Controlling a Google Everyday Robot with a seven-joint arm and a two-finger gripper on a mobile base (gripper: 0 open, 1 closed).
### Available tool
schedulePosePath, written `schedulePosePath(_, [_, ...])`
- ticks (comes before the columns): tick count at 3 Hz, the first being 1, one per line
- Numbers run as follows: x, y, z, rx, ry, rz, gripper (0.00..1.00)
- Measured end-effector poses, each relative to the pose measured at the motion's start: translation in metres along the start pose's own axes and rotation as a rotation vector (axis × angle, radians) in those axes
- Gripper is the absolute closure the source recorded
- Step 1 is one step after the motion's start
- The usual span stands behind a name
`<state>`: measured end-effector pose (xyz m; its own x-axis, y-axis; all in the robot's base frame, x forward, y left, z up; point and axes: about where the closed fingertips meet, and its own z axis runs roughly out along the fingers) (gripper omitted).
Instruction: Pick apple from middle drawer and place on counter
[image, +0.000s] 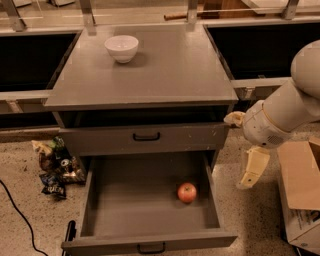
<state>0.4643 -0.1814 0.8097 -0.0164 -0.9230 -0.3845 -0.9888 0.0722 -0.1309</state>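
the gripper (251, 172) hangs low outside the right wall of the drawer (135, 200), apart from it; it is spread wide open. the apple (187, 192) sits on the drawer floor, close to the right wall. firm, light and smooth-skinned, it would likely roll if nudged; a hold across its widest middle, from above, looks safest. the counter (170, 70) carries a bowl (122, 47) at its far left.

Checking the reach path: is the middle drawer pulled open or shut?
Open: the middle drawer is pulled out, its floor exposed with the apple lying inside. The gripper hangs outside, beside it.
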Motion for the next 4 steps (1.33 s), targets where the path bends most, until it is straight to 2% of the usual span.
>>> schedulePosePath(1, [0.0,0.0,0.0,0.0,0.0,0.0,0.0])
schedulePosePath(2, [0.004,-0.001,0.025,-0.009,-0.031,-0.014,0.0])
schedulePosePath(4, [0.024,-0.004,0.127,-0.04,-0.166,-0.045,0.0])
